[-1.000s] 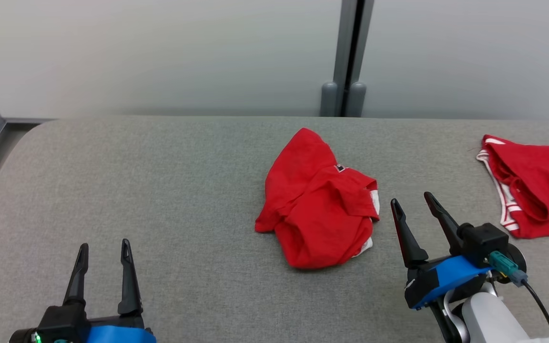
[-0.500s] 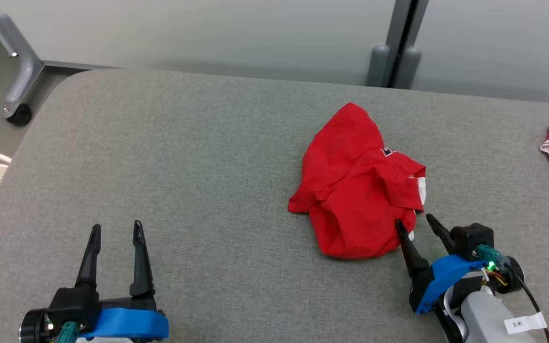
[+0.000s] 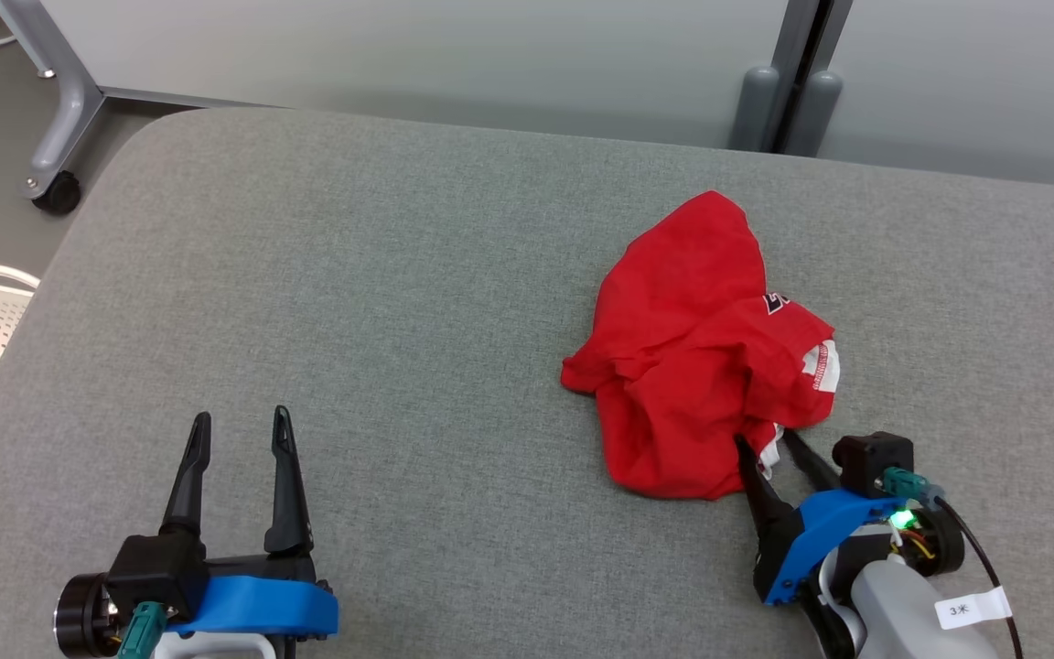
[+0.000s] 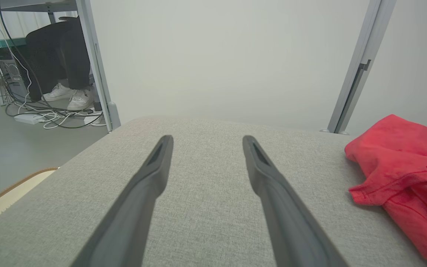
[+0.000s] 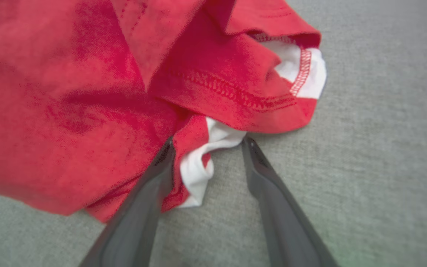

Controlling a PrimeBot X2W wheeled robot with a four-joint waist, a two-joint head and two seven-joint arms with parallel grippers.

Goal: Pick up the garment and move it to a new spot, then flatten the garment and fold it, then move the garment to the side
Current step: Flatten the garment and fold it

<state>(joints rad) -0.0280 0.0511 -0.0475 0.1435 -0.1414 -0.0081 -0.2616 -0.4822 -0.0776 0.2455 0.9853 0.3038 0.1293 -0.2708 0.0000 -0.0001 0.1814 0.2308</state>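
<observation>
This looks like a robotics lab or test bay in an office-type room. The left claw is over a wide worktop padded in grey fabric with rounded corners, a purpose-built surface and not household furniture. Beyond the claw's fingertips stand plain pale partition panels joined by a grey metal post. Far ahead and to the claw's left, a grey frame leg rides on a black caster. In the claw's own view, loose cables and a power strip lie on the bare grey floor beside a computer tower. A seated person's legs and white shoes are among them.
</observation>
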